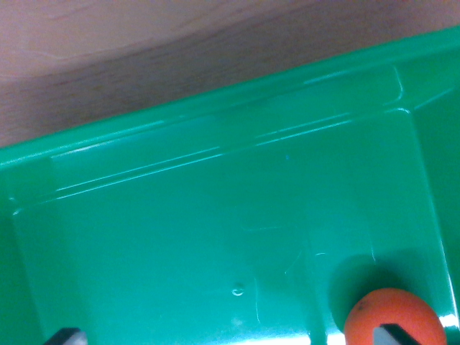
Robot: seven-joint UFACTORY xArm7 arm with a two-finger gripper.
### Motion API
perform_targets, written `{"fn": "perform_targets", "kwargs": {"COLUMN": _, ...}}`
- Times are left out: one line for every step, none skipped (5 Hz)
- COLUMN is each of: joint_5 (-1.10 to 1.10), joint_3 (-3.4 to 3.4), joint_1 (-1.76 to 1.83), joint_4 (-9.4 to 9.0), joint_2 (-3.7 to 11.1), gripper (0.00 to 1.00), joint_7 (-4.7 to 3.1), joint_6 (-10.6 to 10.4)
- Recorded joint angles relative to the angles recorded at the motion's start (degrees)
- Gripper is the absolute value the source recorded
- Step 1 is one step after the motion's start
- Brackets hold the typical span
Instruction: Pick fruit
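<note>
The wrist view looks down into a green plastic bin [215, 237], whose glossy floor fills most of the picture. Its far wall and rim run slantwise across the top, rising toward the wrist view's right, and a corner of the bin shows at the upper right. Beyond the rim lies the wooden desk [108, 50], pale brown with a darker shadowed band along the bin's edge.

An orange fruit [394, 316] rests on the bin floor at the bottom right, cut off by the lower edge of the picture and close to the bin's right wall.

Of the hand [230, 338] only 2 dark fingertips [66, 335] peek in at the bottom edge: 1 at the far left, 1 at the right. The right tip overlaps the fruit, while the left one is well apart from it. The tips stand wide apart, and I cannot tell whether the right one touches the fruit.
</note>
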Motion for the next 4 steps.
{"fn": "perform_targets", "kwargs": {"joint_5": -0.16, "joint_3": -0.42, "joint_1": -0.85, "joint_4": -2.65, "joint_2": 0.66, "gripper": 0.00, "joint_7": 0.29, "joint_6": -2.8}}
{"fn": "perform_targets", "kwargs": {"joint_5": -0.16, "joint_3": -0.42, "joint_1": -0.85, "joint_4": -2.65, "joint_2": 0.66, "gripper": 0.00, "joint_7": 0.29, "joint_6": -2.8}}
{"fn": "perform_targets", "kwargs": {"joint_5": -0.31, "joint_3": -0.84, "joint_1": -1.68, "joint_4": -5.24, "joint_2": 1.32, "gripper": 0.00, "joint_7": 0.57, "joint_6": -5.5}}
{"fn": "perform_targets", "kwargs": {"joint_5": -0.46, "joint_3": -1.26, "joint_1": -2.51, "joint_4": -7.82, "joint_2": 1.96, "gripper": 0.00, "joint_7": 0.85, "joint_6": -8.2}}
